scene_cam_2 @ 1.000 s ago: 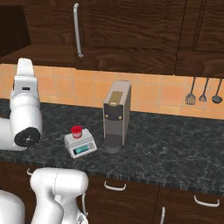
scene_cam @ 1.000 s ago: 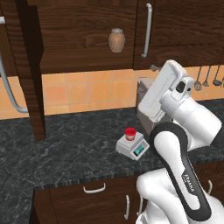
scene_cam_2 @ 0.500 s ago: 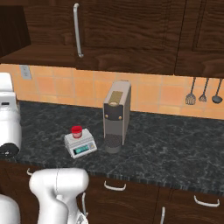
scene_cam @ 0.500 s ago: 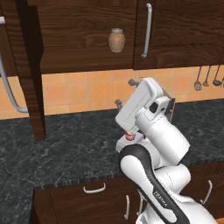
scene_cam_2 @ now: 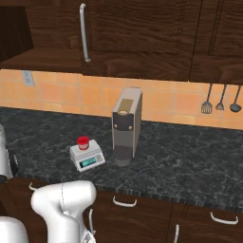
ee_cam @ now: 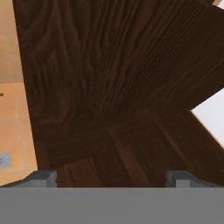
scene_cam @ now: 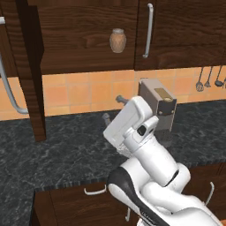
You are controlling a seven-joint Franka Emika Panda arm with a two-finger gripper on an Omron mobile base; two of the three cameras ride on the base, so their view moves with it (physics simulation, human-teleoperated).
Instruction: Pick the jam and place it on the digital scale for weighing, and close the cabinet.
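- The jam (scene_cam_2: 83, 142), a small jar with a red lid, stands on the top plate of the digital scale (scene_cam_2: 87, 156), toward the plate's far left part.
- The scale sits on the dark speckled bench (scene_cam_2: 180, 161), just left of the tall grey coffee machine (scene_cam_2: 126, 126) and apart from it; its blue-green display faces the near edge.
- In the left base view the white arm (scene_cam: 145, 154) rises over the middle of the bench and hides the scale; the coffee machine (scene_cam: 158, 110) shows behind it on the right.
- The claw (ee_cam: 111, 177) has its jaws spread wide, with nothing between them; its fingertips (ee_cam: 41, 178) point at dark-brown wood grain of the cabinet (ee_cam: 113, 87), close in front of it.
- The cabinet's left door (scene_cam: 28, 70) stands swung out toward the near side, edge-on in the left base view, with its long silver handle (scene_cam: 9, 88) at the far left.
- A tan-brown ceramic jar (scene_cam: 117, 40) stands on the shelf inside the open compartment.
- The door to the right of it is shut, its vertical bar handle (scene_cam: 148, 31) beside the jar.
- Dark utensils (scene_cam_2: 220, 100) hang on the orange tiled wall at the right.
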